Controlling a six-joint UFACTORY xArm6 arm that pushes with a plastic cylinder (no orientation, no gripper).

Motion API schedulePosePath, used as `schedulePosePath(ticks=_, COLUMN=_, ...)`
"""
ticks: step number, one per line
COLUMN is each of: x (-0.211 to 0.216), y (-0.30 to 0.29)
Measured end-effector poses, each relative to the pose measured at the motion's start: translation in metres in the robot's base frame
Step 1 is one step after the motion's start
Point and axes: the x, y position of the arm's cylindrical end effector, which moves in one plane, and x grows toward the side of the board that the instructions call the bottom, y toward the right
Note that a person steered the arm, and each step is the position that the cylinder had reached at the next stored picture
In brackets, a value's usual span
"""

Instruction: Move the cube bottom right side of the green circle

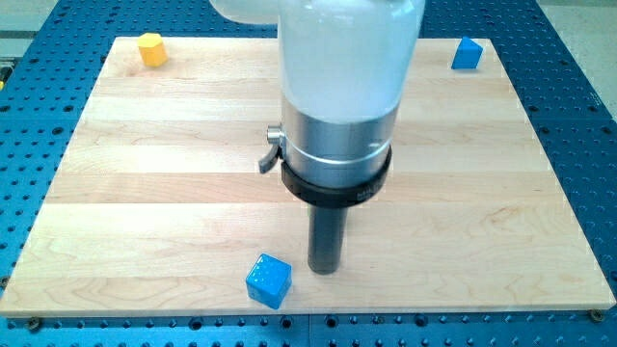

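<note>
A blue cube [268, 280] lies near the view's bottom edge of the wooden board [145, 173], left of centre. My tip [323, 269] rests on the board just to the right of the cube, a small gap apart. The arm's white and metal body [337, 96] fills the view's top centre and hides the board behind it. No green circle shows; it may be hidden behind the arm.
A yellow block [151, 48] sits at the board's top left corner. A second blue block [467, 53] sits at the top right corner. A blue perforated table [588, 125] surrounds the board.
</note>
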Motion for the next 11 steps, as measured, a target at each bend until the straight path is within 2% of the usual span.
schedulePosePath(ticks=2, x=-0.012, y=-0.047)
schedulePosePath(ticks=3, x=-0.011, y=-0.095)
schedulePosePath(ticks=5, x=0.043, y=-0.104)
schedulePosePath(ticks=8, x=0.040, y=-0.028)
schedulePosePath(ticks=9, x=0.035, y=0.033)
schedulePosePath(ticks=10, x=0.014, y=0.049)
schedulePosePath(ticks=11, x=0.011, y=0.039)
